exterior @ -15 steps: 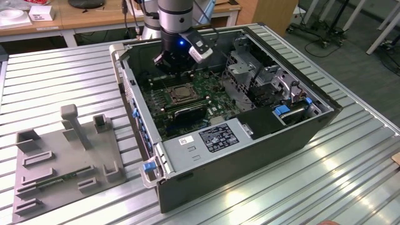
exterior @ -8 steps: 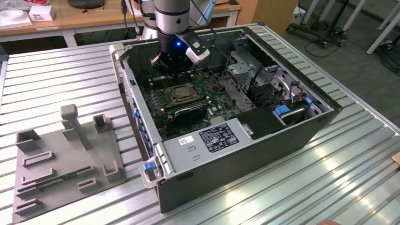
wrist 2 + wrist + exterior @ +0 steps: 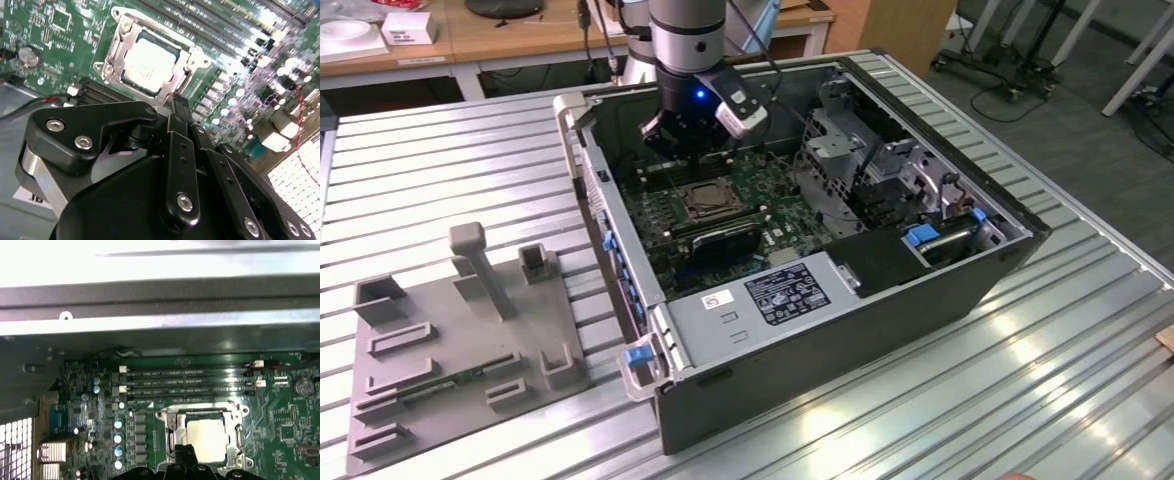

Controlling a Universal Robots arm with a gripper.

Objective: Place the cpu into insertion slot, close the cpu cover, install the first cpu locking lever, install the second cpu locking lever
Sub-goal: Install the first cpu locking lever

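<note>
One arm, one gripper [image 3: 176,101]: fingers pressed together w/ nothing between them, tips down inside the open pc case [image 3: 854,340]. In the second wrist view the tips sit right at the edge of the cpu cover [image 3: 120,45]; touching or just above it, can't tell. The cpu [image 3: 149,65] lies flat in the insertion slot [image 3: 205,416], silvery top up, just beside the tips. The cover is down flat round the chip, which shows thru the cut-out.

The case lies on its side on a ribbed metal table [image 3: 1041,380], open face up. At the exterior view's left, close beside the case, sits a grey fixture plate [image 3: 400,400] w/ upright holders. A small green strip [image 3: 454,382] lies on it. Behind the table are wooden desks [image 3: 520,40] w/ white boxes [image 3: 407,25]. Dark floor and wheeled stand legs [image 3: 1001,75] are at the exterior view's right.

Inside the case:
- A green motherboard [image 3: 774,215] lies flat on the bottom, carrying the socket.
- Four long black memory slots [image 3: 185,382] run side by side, just beside the socket.
- A coin battery [image 3: 29,56] sits near one socket corner.
- A row of small capacitors [image 3: 119,437] stands along another side.
- There is a metal drive cage [image 3: 847,150] toward the exterior view's right, w/ a blue clip [image 3: 923,237] near it.
- A grey plate w/ a label [image 3: 787,292] covers the near end.
</note>
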